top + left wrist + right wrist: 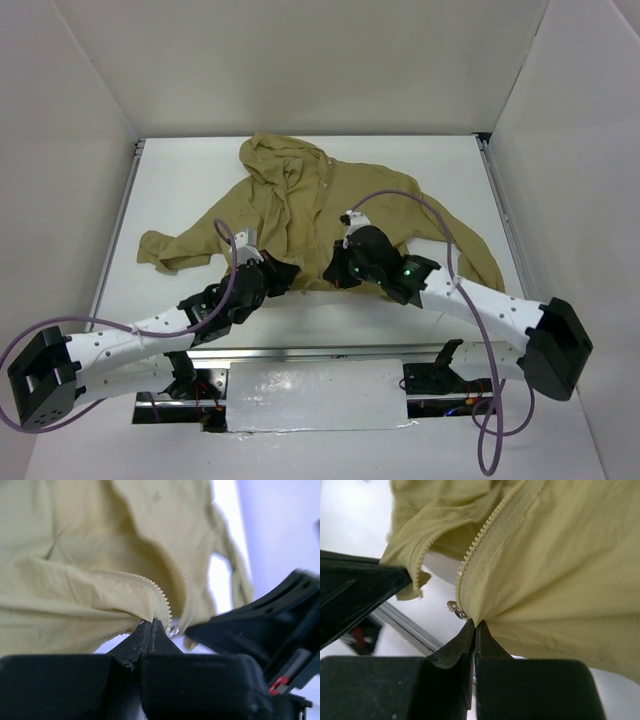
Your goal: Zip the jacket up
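Barely vis. zip slider (455,609) peeks beside R hand (476,626) gripping jacket (560,570).

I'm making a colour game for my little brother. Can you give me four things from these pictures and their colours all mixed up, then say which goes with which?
Things:
1. jacket
2. cable on the right arm
3. table
4. left gripper

Colours:
a. purple
b. black
c. olive-tan
d. white

Pairs: 1-c, 2-a, 3-d, 4-b.
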{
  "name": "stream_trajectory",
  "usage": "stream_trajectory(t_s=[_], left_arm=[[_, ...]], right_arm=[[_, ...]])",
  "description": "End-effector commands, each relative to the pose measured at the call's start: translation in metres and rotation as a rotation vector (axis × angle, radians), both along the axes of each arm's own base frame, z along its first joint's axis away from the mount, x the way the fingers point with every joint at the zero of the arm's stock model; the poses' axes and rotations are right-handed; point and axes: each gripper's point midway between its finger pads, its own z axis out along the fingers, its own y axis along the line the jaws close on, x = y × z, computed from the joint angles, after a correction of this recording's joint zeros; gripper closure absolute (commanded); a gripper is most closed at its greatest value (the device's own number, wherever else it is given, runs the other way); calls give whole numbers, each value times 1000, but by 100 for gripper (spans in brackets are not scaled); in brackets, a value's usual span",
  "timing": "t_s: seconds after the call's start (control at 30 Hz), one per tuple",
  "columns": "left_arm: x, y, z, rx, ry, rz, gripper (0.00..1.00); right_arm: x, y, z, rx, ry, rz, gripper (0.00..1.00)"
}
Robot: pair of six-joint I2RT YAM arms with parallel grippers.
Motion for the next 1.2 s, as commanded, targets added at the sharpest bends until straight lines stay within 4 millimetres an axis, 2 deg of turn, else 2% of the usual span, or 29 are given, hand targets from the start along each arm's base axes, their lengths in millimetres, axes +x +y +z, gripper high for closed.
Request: stream_trajectory(t_s=[0.0,0.07,0.1,0.13,0.23,0.3,0.47,0.5,0.53,0.57,0.6,0.63,0.67,0.7,0.73,0.77,0.8,0.83,0.87,0.9,0.93,0.97,1.0,1.03,1.07,1.1,1.13,1.17], left_arm=[[22,-7,60,-66,-217,17,100],[22,-7,71,-92,-289,4,100],[22,-5,68,-77,-313,-6,100],[22,-7,78,-113,-352,-8,100],[19,-14,85,-119,-421,-64,100],[19,-19,79,-105,-419,-85,100],[15,-27,75,-116,-402,-126,100],[15,-26,81,-127,-417,-126,100],[15,-24,83,-126,-419,-116,100],[16,-20,80,-100,-403,-108,100],[14,-15,93,-112,-424,-92,100],[17,-6,96,-106,-426,-48,100],[19,0,96,-103,-421,-20,100],[20,7,97,-104,-415,10,100],[24,14,95,-93,-405,52,100],[24,15,94,-84,-393,60,100],[24,17,95,-69,-380,64,100],[23,18,96,-67,-380,60,100],[22,18,97,-70,-383,55,100],[19,21,97,-79,-388,54,100],[20,24,99,-87,-391,63,100],[19,27,101,-94,-395,71,100],[19,27,102,-90,-394,70,100],[20,28,99,-71,-385,73,100],[20,28,99,-63,-384,74,100],[20,29,98,-57,-382,76,100],[20,29,99,-60,-385,73,100],[19,30,100,-64,-388,74,100]], right_arm=[[0,13,21,231,-23,-53,100],[0,18,47,351,-92,-28,100],[-4,20,50,388,-96,9,100],[-6,21,52,404,-105,32,100],[-16,26,59,461,-164,133,100],[-21,22,67,515,-214,163,100],[-15,11,79,566,-299,139,100],[-10,6,77,546,-274,92,100],[-10,4,85,553,-296,93,100],[-15,-1,82,552,-354,121,100],[-9,-8,94,582,-402,68,100],[4,-15,85,543,-379,-24,100],[39,-24,107,487,-415,-163,100],[44,-32,62,246,-277,-171,100],[51,-29,50,158,-234,-165,100],[38,-25,57,176,-264,-90,100],[27,-10,101,334,-460,-1,100],[6,-11,126,456,-578,74,100],[-16,-22,138,564,-675,111,100],[-9,-26,144,546,-688,101,100],[6,-25,128,400,-671,116,100],[33,-19,86,186,-471,71,100],[58,-33,69,66,-435,-67,100],[61,-31,62,32,-434,-58,100],[56,-29,72,122,-511,-52,100],[35,-17,85,250,-552,44,100],[21,-16,99,345,-617,84,100],[8,-19,102,433,-694,112,100]])
